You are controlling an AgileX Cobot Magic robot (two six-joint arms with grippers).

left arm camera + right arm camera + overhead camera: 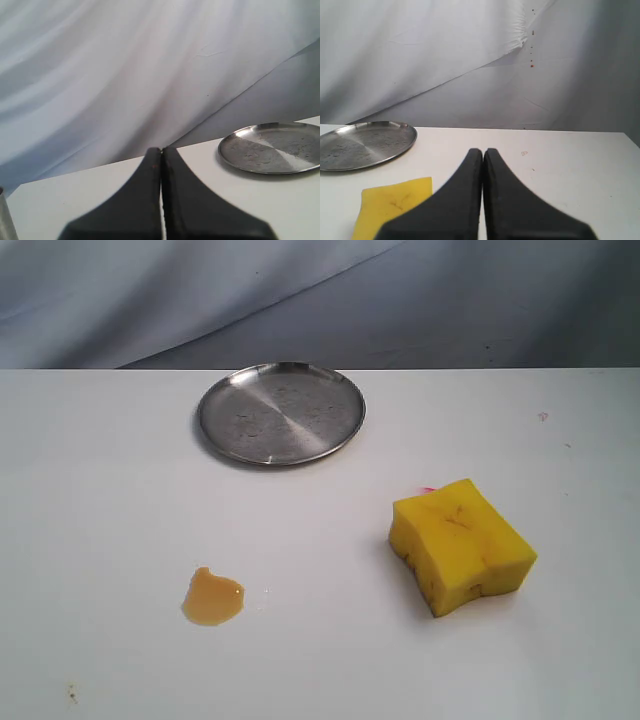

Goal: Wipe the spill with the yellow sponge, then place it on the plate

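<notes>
You're looking at one of each on the white table [100, 510]: one plate, one sponge, one spill.

The plate [281, 413] sits at the far side, a little left of the middle. It's round and shallow, made of brushed silver metal with a raised rim and a dull, scuffed centre, and nothing lies on it.

The yellow sponge [462, 545] lies flat on the right, nearer the front and turned at an angle to the table edge. It's a thick bright foam block, roughly square, with creases across the top, a few small dark specks and pinched, dented sides. At its far edge a thin pink-red smear [429, 488] just shows on the table.

The spill [212, 597] is at the front left, well apart from the sponge. It's a small glossy amber blob, rounded but irregular, much smaller than the block.

You have two grippers. The left gripper [161, 154] has black, tapered jaws pressed together with nothing between them, and the plate lies ahead of it to one side. The right gripper [483, 153] is the same, jaws closed tip to tip and holding nothing. In its wrist view you can see a corner of the sponge beside it and the plate further off.

One pale, creased cloth [300, 300] hangs behind the table.
</notes>
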